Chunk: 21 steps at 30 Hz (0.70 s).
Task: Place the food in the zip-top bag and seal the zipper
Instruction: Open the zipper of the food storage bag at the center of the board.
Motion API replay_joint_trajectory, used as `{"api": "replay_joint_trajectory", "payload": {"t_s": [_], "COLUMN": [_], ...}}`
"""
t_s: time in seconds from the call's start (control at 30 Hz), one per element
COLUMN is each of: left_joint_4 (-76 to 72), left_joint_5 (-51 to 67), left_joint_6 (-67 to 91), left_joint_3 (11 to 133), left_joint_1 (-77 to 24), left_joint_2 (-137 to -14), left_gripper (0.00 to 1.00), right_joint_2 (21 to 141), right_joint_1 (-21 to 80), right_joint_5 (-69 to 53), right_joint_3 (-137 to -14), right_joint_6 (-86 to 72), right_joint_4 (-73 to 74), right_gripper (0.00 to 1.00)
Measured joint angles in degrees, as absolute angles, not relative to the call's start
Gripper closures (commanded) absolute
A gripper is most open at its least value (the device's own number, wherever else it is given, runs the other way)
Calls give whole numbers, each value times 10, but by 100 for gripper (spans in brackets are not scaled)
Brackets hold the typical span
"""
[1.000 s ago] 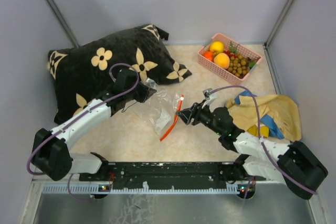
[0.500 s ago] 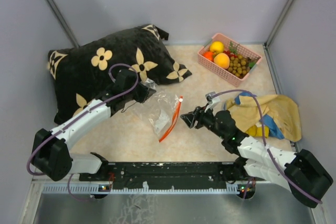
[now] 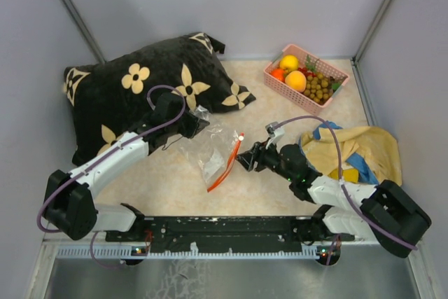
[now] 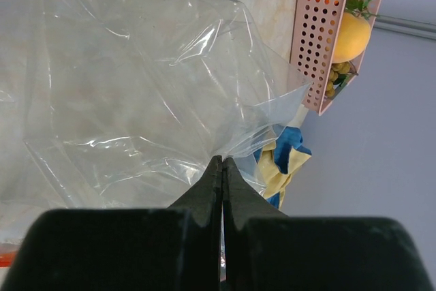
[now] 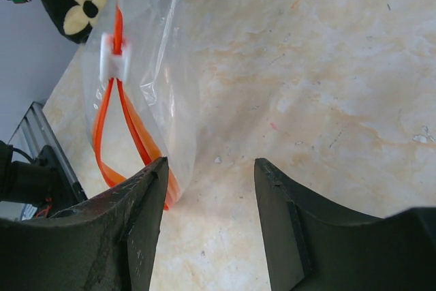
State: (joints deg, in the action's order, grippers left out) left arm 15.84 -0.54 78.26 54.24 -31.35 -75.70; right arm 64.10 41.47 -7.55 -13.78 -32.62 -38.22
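The clear zip-top bag (image 3: 213,146) lies mid-counter (image 3: 280,96), its orange zipper (image 3: 224,166) facing the right hand (image 3: 245,159), whose fingers stand apart, empty. The left hand (image 3: 198,121) pinches the bag's far corner. Food (image 3: 296,80) sits in a pink basket (image 3: 280,85) at the far right corner. A black pillow (image 3: 133,89) crowds the left side; a yellow-and-blue cloth (image 3: 364,148) lies right.

A robot test cell in a lab: plain grey walls (image 3: 280,5) box in a marble-look counter (image 3: 280,96), with a metal mounting rail (image 3: 224,232) behind both claws.
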Motion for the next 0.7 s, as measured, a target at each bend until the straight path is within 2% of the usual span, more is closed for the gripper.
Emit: {"api": "replay_joint_trajectory", "payload": {"t_s": [0.7], "left_joint_4": [159], "left_joint_5": [-6], "left_joint_6": [783], "left_joint_3": [542], "left_joint_1": [-314], "left_joint_2": [-760], "left_gripper": [100], "right_joint_2": [590], "right_joint_1": [416], "right_joint_5": [-88], "right_joint_3": [-131], "right_joint_6": [-330], "right_joint_4": [-350], "right_gripper": [46]}}
